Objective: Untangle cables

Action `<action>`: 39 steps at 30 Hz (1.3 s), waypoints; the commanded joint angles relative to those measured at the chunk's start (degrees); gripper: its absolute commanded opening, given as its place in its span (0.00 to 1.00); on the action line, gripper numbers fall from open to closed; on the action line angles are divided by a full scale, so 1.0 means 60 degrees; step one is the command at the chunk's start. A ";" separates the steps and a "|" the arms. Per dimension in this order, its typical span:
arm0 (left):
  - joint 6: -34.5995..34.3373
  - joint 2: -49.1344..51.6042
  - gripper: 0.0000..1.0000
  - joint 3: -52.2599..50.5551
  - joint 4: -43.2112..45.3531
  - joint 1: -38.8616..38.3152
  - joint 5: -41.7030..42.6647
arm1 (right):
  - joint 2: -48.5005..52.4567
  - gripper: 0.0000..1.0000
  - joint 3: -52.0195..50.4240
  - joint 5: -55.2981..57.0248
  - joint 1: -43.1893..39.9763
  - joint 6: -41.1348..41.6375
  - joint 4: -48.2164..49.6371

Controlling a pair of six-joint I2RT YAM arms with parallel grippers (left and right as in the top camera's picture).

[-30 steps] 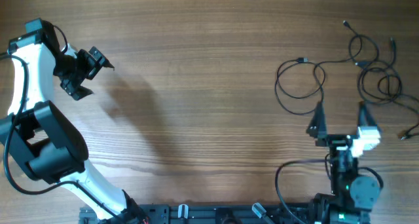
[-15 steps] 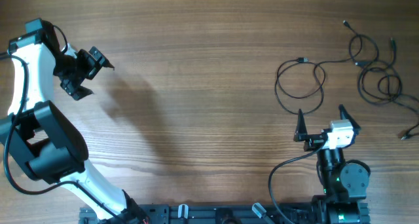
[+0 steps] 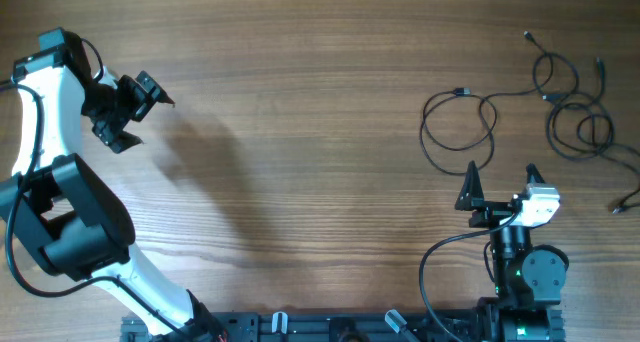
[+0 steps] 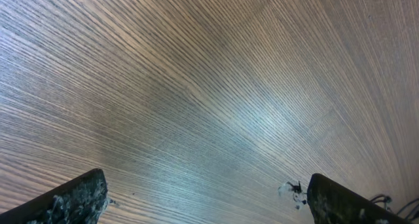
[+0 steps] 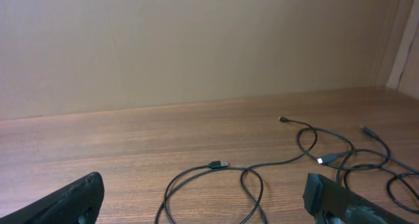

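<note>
Currently my right gripper [image 3: 500, 179] hovers spread and empty by the desk's [image 3: 300, 132] near edge, just short of the cables [image 3: 575, 122]. These lie in overlapping loops toward the far right corner. My left gripper [image 3: 140, 117], likewise spread and empty, hangs by the left edge.

Hazards, as I judge them:
- Closing on a crossing would pinch two cords together, and pulling would tighten the tangle.
- A thin cord may slip from my fingers.
- A dragged plug may snag a neighbouring loop.

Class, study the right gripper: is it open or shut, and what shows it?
Open. Overhead, the right gripper has its fingers wide apart with nothing between them; the cables lie ahead, untouched.
</note>
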 commanded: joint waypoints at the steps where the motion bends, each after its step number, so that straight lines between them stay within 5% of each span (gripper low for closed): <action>1: -0.0015 -0.0113 1.00 0.0000 0.0000 -0.0018 0.0113 | -0.0113 1.00 -0.0007 0.0098 -0.0029 0.0193 0.0051; 19: -0.0015 -0.0237 1.00 0.0000 0.0000 -0.0018 0.0113 | -0.0102 1.00 -0.0007 0.0098 -0.0029 0.0197 0.0051; 33: 0.0011 -0.4441 1.00 0.0000 -0.0131 -0.0029 -0.0182 | -0.0102 1.00 -0.0007 0.0098 -0.0029 0.0189 0.0051; 39: 0.0015 -0.4419 1.00 -0.1472 0.1268 -0.1701 -0.1282 | -0.0102 1.00 -0.0007 0.0098 -0.0029 0.0193 0.0051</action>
